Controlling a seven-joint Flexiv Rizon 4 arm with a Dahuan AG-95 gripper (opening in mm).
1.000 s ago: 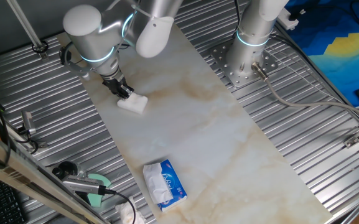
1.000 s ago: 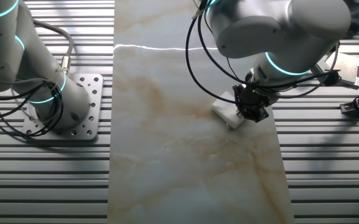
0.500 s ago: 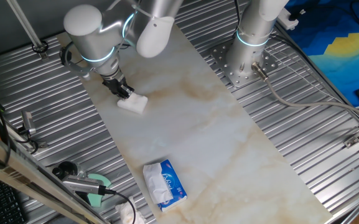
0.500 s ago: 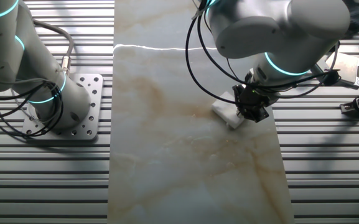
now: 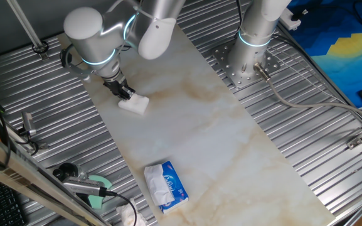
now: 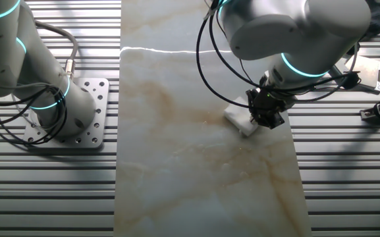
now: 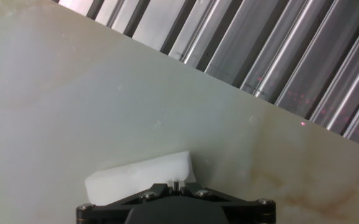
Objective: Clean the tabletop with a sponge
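Nothing has visibly moved since the earlier frames: the sponge [image 5: 133, 104] lies where it did, flat on the marble surface [image 5: 218, 138], and the end effector [image 5: 125, 93] is planted on it as before. In the hand view the fingers are hidden under the black housing, so I cannot tell for sure whether they pinch the sponge [image 7: 140, 180] or merely press it down; the fixed views suggest a grip on its near end. That low, pressed hold suits wiping, since it keeps the block's broad face on the slab. The sponge [image 6: 242, 120] sits close to the slab's long edge, with ribbed grey metal [image 6: 348, 151] just beyond at about three o'clock in that view. Open marble runs wide toward nine o'clock and six o'clock. A blue-and-white tissue pack [image 5: 166, 185] lies well apart, far down the slab.
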